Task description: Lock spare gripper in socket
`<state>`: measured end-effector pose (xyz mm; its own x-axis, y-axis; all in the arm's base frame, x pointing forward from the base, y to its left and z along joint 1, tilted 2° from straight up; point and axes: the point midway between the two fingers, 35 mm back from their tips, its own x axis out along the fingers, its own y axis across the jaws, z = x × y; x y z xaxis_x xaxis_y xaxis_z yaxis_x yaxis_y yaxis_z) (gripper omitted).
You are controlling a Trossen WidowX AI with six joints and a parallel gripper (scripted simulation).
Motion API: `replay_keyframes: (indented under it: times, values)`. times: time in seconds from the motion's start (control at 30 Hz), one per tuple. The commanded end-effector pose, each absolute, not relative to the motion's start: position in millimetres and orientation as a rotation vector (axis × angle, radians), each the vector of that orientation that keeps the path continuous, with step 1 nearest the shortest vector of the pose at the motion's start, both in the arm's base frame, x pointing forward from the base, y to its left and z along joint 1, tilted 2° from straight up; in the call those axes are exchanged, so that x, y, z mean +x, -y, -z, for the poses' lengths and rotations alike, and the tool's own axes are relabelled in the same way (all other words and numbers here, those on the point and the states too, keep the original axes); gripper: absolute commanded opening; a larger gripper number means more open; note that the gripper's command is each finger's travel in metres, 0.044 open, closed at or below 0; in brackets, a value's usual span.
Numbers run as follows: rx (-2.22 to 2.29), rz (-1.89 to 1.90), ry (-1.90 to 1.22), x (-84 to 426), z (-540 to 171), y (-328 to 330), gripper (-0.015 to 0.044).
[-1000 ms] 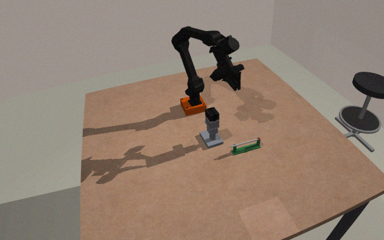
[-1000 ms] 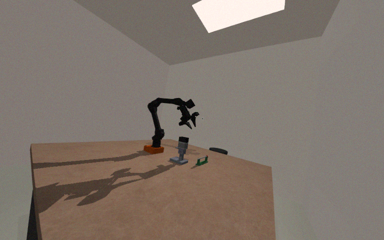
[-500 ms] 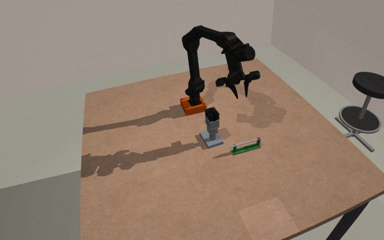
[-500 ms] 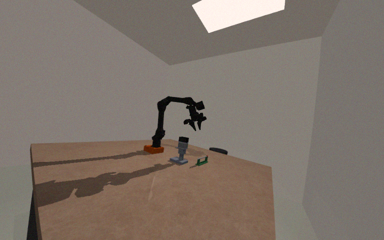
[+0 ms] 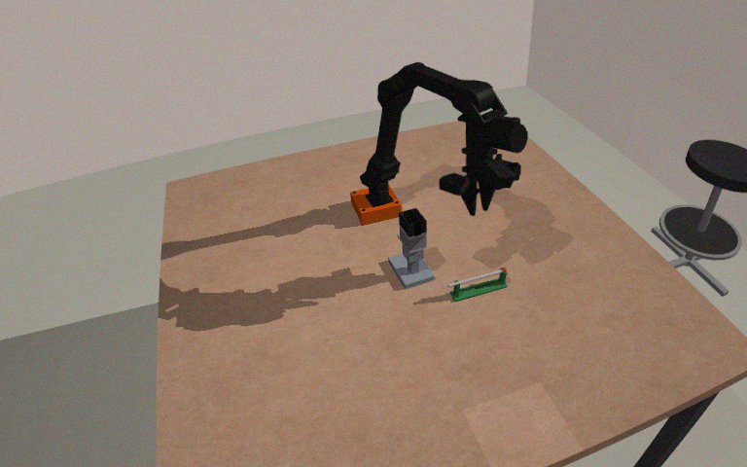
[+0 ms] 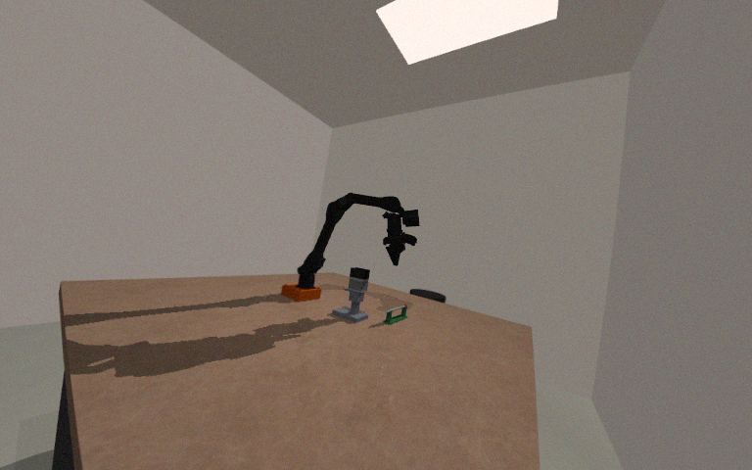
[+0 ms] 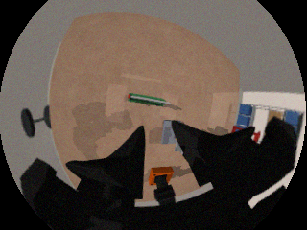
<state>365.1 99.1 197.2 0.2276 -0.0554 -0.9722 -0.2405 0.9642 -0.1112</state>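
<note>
My gripper [image 5: 479,210] [image 6: 395,263] [image 7: 157,126] hangs high over the table, pointing down, its fingers partly open with nothing between them. The blue-grey mount [image 5: 409,279] [image 6: 344,313] [image 7: 168,128] stands upright on the table. A black part [image 5: 412,221] [image 6: 359,273] sits at the top of its grey upper body [image 5: 412,240] [image 6: 357,286]; I cannot tell its fit. A small stub [image 5: 399,236] [image 6: 345,288] sticks out of that body's side. A pale rod with a red end [image 5: 476,277] lies across a green stand [image 5: 479,290] [image 6: 395,319] [image 7: 146,102] beside the mount.
The arm's orange base [image 5: 379,210] [image 6: 301,294] [image 7: 160,173] stands behind the mount. A black stool [image 5: 721,164] [image 7: 28,123] is on the floor beyond the table's edge. Shelving with blue bins [image 7: 245,115] shows at the wrist view's right.
</note>
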Motion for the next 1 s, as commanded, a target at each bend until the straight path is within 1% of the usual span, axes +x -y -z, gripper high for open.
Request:
replay_keyframes:
  times: [0.0, 0.2, 0.77, 0.97]
  values:
    - [-1.022, -0.706, -1.445, 403, -151, -96, 0.018]
    - [-1.297, -1.004, -1.419, 412, -134, -95, 0.018]
    - [-1.307, -1.018, -1.418, 409, -135, -95, 0.018]
    - [-1.308, -1.02, -1.42, 411, -118, -96, 0.018]
